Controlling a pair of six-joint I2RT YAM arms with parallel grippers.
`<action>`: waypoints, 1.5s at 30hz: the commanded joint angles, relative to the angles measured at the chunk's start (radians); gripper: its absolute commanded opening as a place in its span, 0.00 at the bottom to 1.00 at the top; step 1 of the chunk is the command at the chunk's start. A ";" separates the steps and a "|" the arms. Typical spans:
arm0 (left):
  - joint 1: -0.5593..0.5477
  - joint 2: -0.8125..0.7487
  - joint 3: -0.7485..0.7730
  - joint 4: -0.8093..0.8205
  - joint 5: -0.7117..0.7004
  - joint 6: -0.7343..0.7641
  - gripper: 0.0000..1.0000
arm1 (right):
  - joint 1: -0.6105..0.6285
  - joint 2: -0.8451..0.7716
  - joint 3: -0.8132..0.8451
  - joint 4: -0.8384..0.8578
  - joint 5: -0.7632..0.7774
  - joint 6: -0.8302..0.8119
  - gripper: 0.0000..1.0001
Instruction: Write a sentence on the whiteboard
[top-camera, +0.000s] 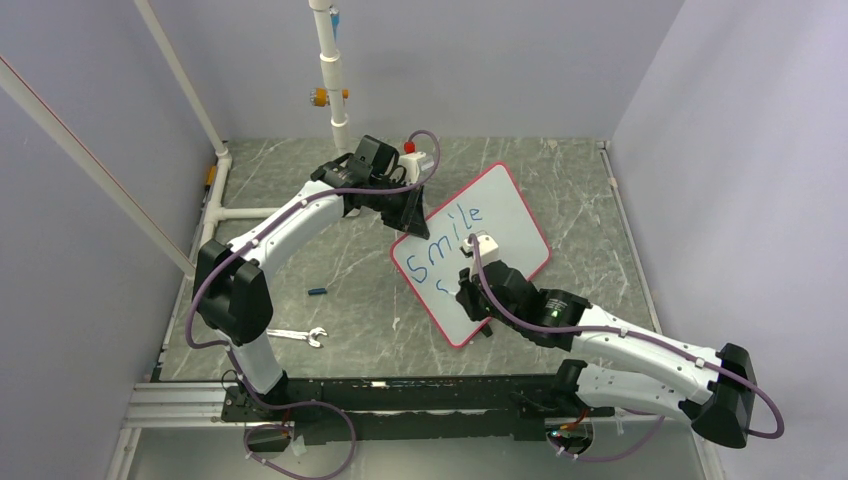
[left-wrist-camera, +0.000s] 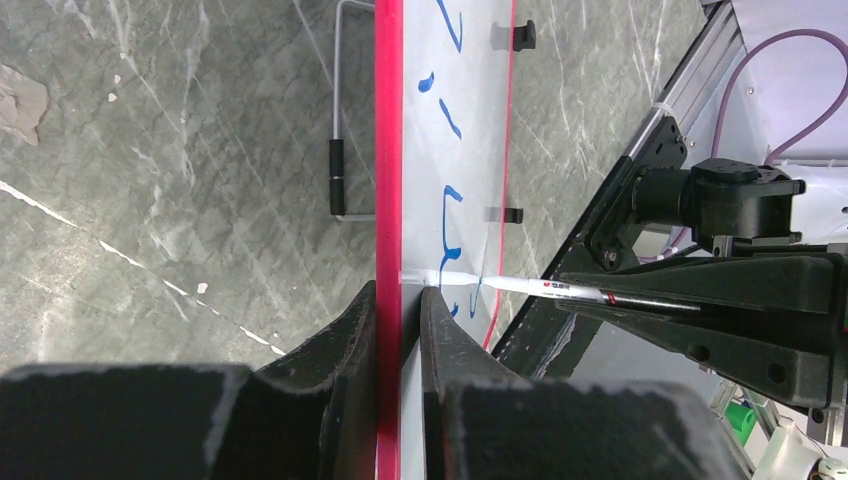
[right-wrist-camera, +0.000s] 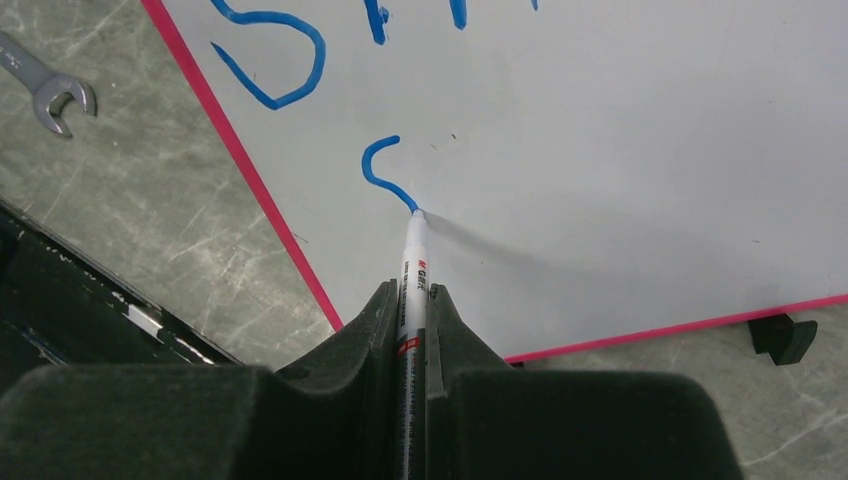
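Right gripper (right-wrist-camera: 410, 295), clenching marker (right-wrist-camera: 413, 250), is drawing line two's S (right-wrist-camera: 383, 170) at whiteboard's (right-wrist-camera: 600, 150) seven o'clock. Left gripper (left-wrist-camera: 398, 300) is pinching the rim (left-wrist-camera: 388, 150). The next stroke probably needs to be curling back left.

The blue sentence (top-camera: 447, 243) on the whiteboard (top-camera: 515, 212) read "Smile"; below it stood one curved stroke (right-wrist-camera: 385, 172), the start of a letter. The marker (right-wrist-camera: 413, 275) bore red print, too small to read.
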 joint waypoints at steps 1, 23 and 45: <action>0.003 -0.047 0.012 0.069 -0.053 0.035 0.00 | 0.000 0.022 0.018 -0.047 -0.022 0.020 0.00; 0.003 -0.050 0.012 0.067 -0.051 0.037 0.00 | 0.011 0.058 0.132 0.027 -0.082 -0.010 0.00; 0.003 -0.055 0.012 0.064 -0.053 0.039 0.00 | -0.027 -0.011 0.078 0.034 0.032 0.027 0.00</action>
